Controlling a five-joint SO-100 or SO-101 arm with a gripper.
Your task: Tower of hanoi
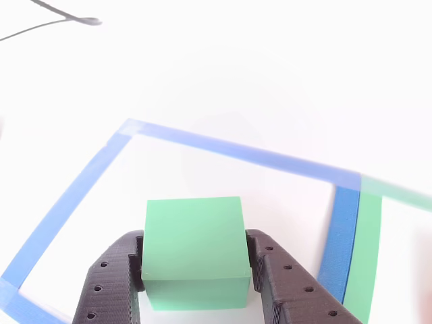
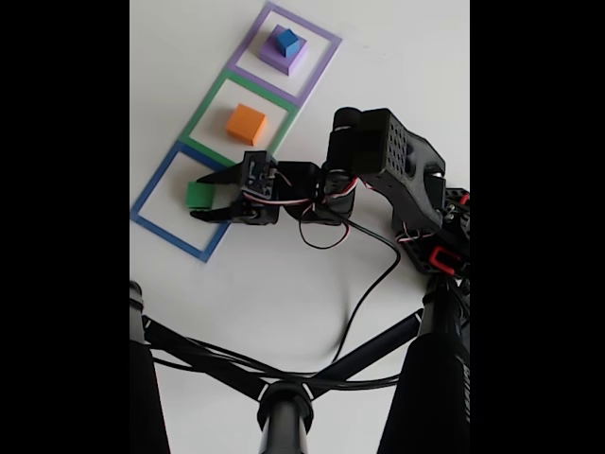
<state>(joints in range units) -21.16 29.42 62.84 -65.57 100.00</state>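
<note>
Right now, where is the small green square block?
In the fixed view, the green square block sits inside the blue tape-outlined square at the left, between the black gripper's fingers; the orange block lies in the neighbouring green tape-outlined square.

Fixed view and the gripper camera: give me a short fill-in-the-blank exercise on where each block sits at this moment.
1. The gripper has its fingers on either side of the ____ block.
2. That block lies inside the ____ tape square.
3. The orange block sits alone inside the ____ tape square.
4. The small blue cube rests on top of the ____ block.

Missing words: green; blue; green; purple
</note>
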